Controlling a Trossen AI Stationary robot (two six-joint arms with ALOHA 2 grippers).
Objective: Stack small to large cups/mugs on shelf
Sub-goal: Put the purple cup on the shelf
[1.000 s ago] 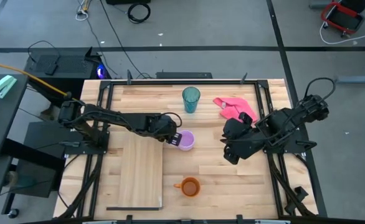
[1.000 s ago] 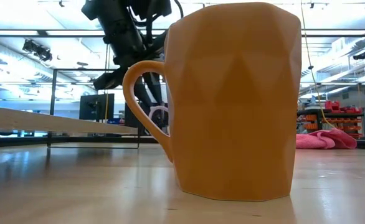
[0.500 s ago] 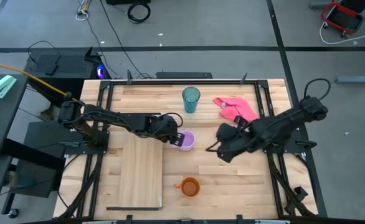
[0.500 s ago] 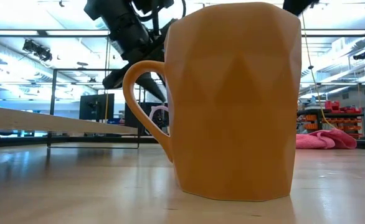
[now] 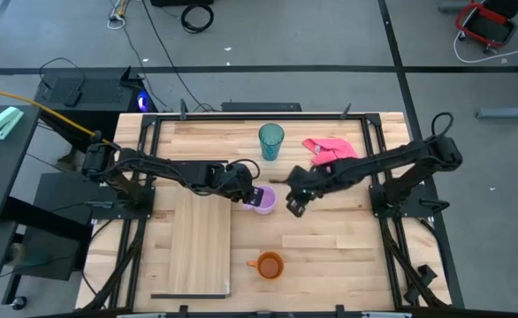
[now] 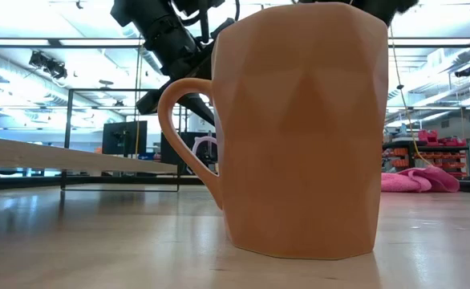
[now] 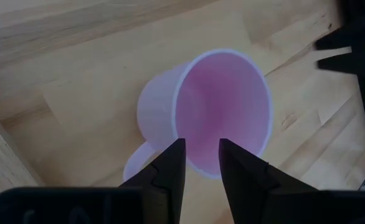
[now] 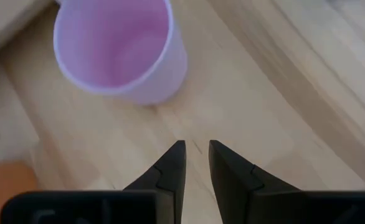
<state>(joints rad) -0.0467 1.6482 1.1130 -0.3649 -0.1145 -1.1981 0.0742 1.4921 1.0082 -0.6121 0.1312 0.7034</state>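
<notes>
The small lilac mug [image 5: 266,201] stands with its base on the table's middle, its handle [image 6: 207,152] showing in the low view. My left gripper [image 5: 252,196] is at its left rim and open. My right gripper [image 5: 294,205] is part open and empty, just right of the mug [image 8: 117,50]. The orange mug [image 5: 269,264] stands near the front edge and fills the low view [image 6: 299,128]. The teal tumbler [image 5: 271,141] stands at the far middle. The light-wood shelf [image 5: 199,243] lies at the front left. My left gripper [image 7: 201,152] is open around the lilac mug's wall at the rim [image 7: 198,173], beside the handle. One finger [image 7: 170,171] is outside and one [image 7: 238,171] inside. The fingers slant down from the table's left. The mug stays upright on the table.
A pink cloth [image 5: 334,152] lies at the far right, behind my right arm. Black frame rails run along the table's sides. Bare tabletop lies between the lilac mug and the orange mug.
My right gripper has swung toward the table's left, from the right side to just beside the lilac mug, staying part open. The lilac mug and my left gripper have kept their place.
</notes>
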